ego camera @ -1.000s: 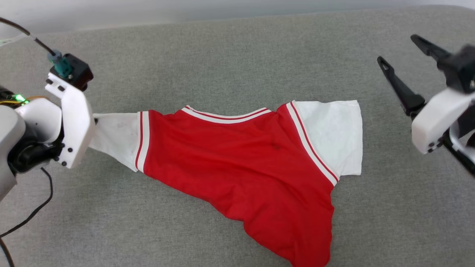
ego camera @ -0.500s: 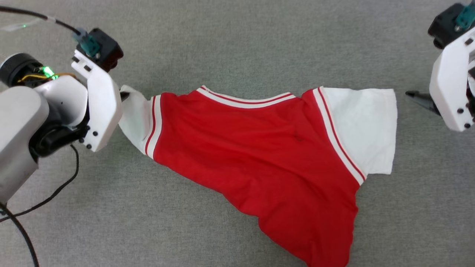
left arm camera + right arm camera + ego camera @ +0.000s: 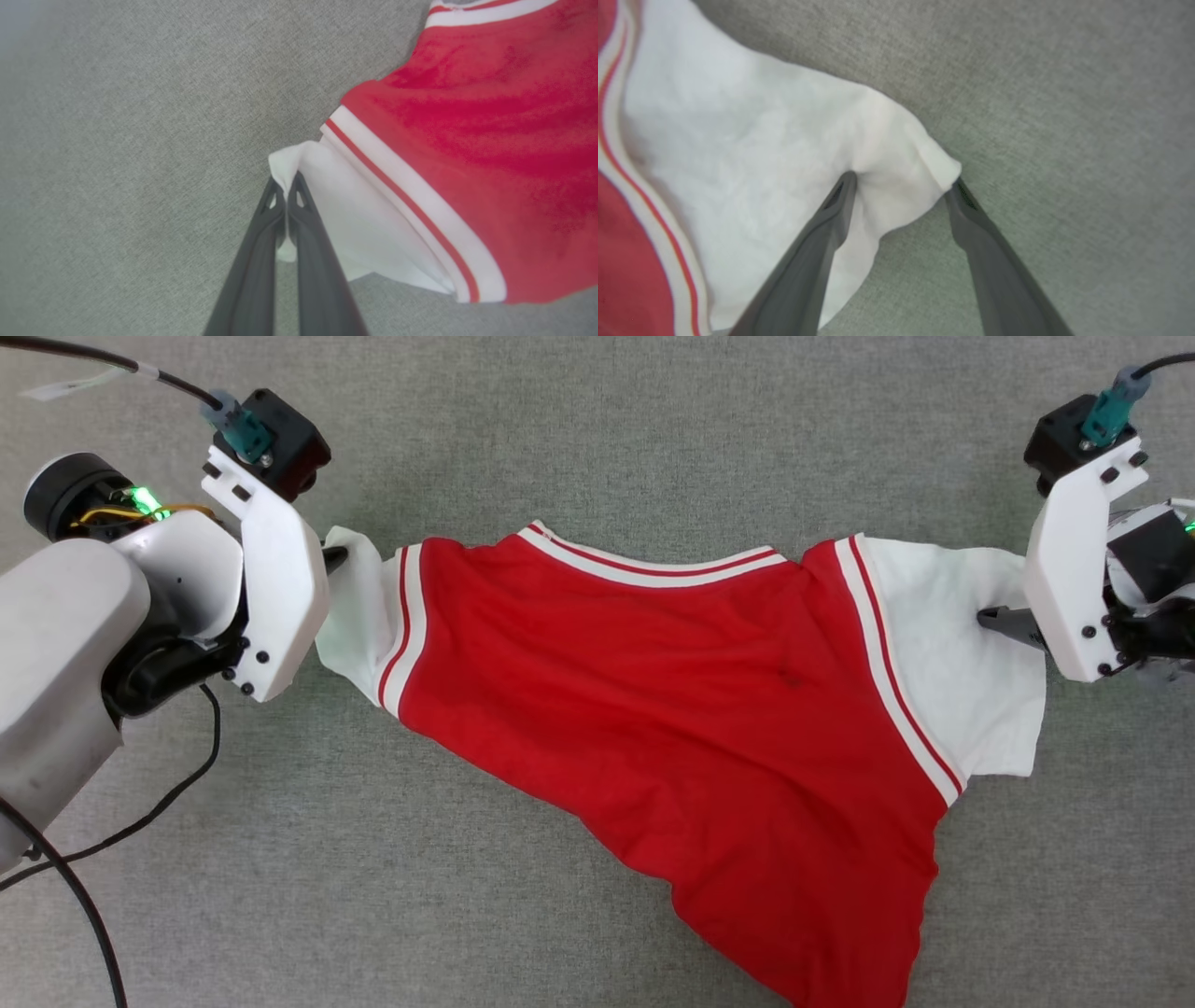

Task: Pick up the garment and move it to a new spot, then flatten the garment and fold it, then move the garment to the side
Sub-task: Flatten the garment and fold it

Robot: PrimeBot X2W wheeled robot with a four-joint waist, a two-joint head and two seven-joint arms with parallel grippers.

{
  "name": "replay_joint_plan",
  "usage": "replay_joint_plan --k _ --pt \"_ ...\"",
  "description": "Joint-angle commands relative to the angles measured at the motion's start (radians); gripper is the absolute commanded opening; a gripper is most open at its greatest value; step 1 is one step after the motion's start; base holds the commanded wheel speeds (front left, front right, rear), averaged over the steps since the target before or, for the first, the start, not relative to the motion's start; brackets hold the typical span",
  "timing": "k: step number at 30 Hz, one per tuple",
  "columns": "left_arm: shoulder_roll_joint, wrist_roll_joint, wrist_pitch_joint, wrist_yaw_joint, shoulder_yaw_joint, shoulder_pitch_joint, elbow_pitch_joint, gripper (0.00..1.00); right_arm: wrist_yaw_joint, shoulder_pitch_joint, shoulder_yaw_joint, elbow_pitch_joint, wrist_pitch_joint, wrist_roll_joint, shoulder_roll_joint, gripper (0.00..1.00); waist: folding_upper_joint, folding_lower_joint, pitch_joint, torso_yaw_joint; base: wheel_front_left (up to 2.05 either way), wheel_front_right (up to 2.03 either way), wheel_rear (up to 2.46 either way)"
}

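Note:
The garment, a red T-shirt with white sleeves and striped trim, lies spread across the grey cloth surface, its lower part running off the bottom edge of the head view. My left gripper is shut on the edge of the white left sleeve, which is bunched and pulled taut; in the head view this gripper sits at the sleeve's far corner. My right gripper stands open, its two fingers straddling the outer corner of the white right sleeve, one fingertip pressing on the cloth.
A grey woven fabric surface lies under everything. A black cable trails from my left arm over the lower left. Bare surface stretches above and below the shirt's left half.
The head camera has tilted down, shifting the picture. My right gripper has swung from raised at the right down onto the right sleeve's edge. The left gripper keeps hold of the left sleeve.

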Motion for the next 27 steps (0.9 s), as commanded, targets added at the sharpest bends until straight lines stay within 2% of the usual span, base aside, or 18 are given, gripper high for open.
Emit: replay_joint_plan --k 1,7,13,19,23,27 --pt "-0.003 -0.003 -0.005 -0.005 0.0 -0.006 0.005 0.0 0.003 0.084 0.052 0.018 -0.007 0.017 0.052 0.0 0.0 0.0 -0.011 -0.003 0.0 0.0 0.0" --pt "0.004 -0.013 -0.048 -0.008 0.001 0.019 0.019 0.0 0.003 0.025 0.017 0.016 -0.143 0.04 0.004 0.0 0.0 0.0 -0.089 -0.019 0.0 0.0 0.0" --pt "0.024 0.014 -0.149 -0.01 0.018 0.015 -0.02 0.0 0.002 0.042 0.035 -0.067 -0.295 0.049 -0.075 0.0 0.0 0.0 -0.193 -0.034 0.0 0.0 0.0" --pt "0.044 0.033 -0.224 0.01 0.058 -0.017 -0.074 0.0 0.002 0.027 -0.022 -0.145 -0.459 0.04 -0.144 0.0 0.0 0.0 -0.267 -0.05 0.0 0.0 0.0" --pt "0.054 0.044 -0.244 0.03 0.088 -0.051 -0.103 0.0 0.002 -0.003 -0.078 -0.162 -0.529 0.007 -0.161 0.0 0.0 0.0 -0.293 -0.064 0.0 0.0 0.0" --pt "0.033 0.058 -0.265 0.047 0.118 -0.104 -0.099 0.0 0.002 -0.056 -0.118 -0.159 -0.555 -0.048 -0.147 0.0 0.0 0.0 -0.292 -0.072 0.0 0.0 0.0"
